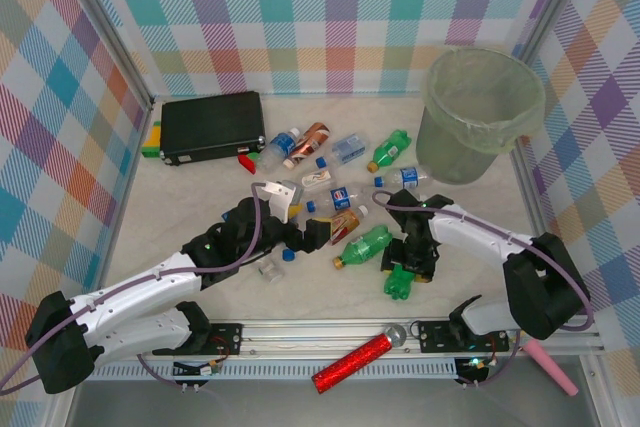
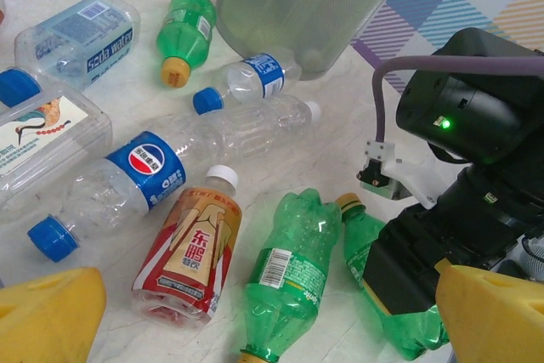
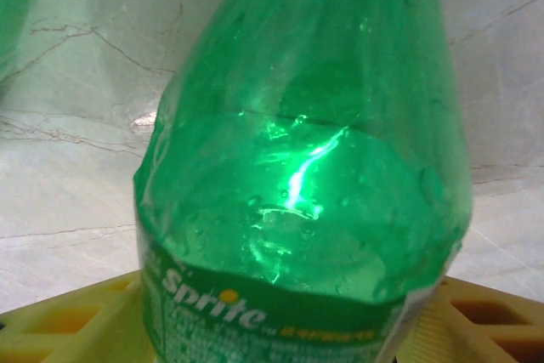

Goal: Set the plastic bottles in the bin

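Many plastic bottles (image 1: 335, 199) lie loose on the counter (image 1: 200, 207) in the middle of the overhead frame, while the bin (image 1: 462, 147) stands well apart from most of them at the upper right, so each one has to be lifted and carried over. The right claw (image 1: 412, 269) is down over a green Sprite bottle (image 1: 400, 284) at the lower centre-right, the one nearest its base and probably the easiest to reach first. In the right wrist view that bottle (image 3: 297, 210) rests on the counter with the yellow fingers (image 3: 59, 320) at either side of its label. They look close against the plastic, but I cannot tell whether they are pinching it yet. A soft, dented bottle like this likely gives under pressure, so a grip across the label suits it better than one near the narrow neck. The left claw (image 1: 312, 233) hangs wide and empty above the middle of the pile, its fingers spread to the lower corners of the left wrist view. Below it lie a second green bottle (image 2: 289, 278) and a brown-labelled bottle (image 2: 191, 248) side by side, apart from one another, with a blue-labelled bottle (image 2: 149, 163) just above them. That hover reads as waiting for its own pick. A black case (image 1: 212, 125) at the upper left and a red glittery tube (image 1: 352, 362) at the bottom edge are not bottles and should be left alone.
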Robot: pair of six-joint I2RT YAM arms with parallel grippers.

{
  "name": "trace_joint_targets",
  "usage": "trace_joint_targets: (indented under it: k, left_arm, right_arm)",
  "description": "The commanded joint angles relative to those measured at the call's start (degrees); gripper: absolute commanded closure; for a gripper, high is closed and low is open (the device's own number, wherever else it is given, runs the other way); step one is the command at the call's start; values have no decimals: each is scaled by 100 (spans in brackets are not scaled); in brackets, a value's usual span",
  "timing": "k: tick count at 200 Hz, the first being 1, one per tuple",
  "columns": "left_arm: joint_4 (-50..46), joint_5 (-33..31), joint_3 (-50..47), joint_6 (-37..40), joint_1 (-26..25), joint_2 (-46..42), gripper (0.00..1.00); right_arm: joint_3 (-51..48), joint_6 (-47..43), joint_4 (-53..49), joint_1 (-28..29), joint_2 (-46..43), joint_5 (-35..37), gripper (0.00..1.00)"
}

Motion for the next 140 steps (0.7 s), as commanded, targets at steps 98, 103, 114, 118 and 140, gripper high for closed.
trace_joint_targets:
  k: [98,103,114,118,140]
  left_arm:
    - [139,4,-83,-72,-58,-51,0]
    - [139,-11,-83,-86,-56,-57,0]
    - [140,-54,-92,-90,-57,-76,0]
    - [139,-64,-100,-86,-57,-87,0]
    - [182,-158,-151,-114,-55,-144,0]
  right_arm:
    - [505,123,-479,21,-743,461,49]
    - [594,118,-547,21,-827,533,49]
    - [807,116,-677,21,-997,646,50]
    - [891,114,-715,21,-1061,699,50]
    - [1540,21,-1034,21,-1313,1132,50]
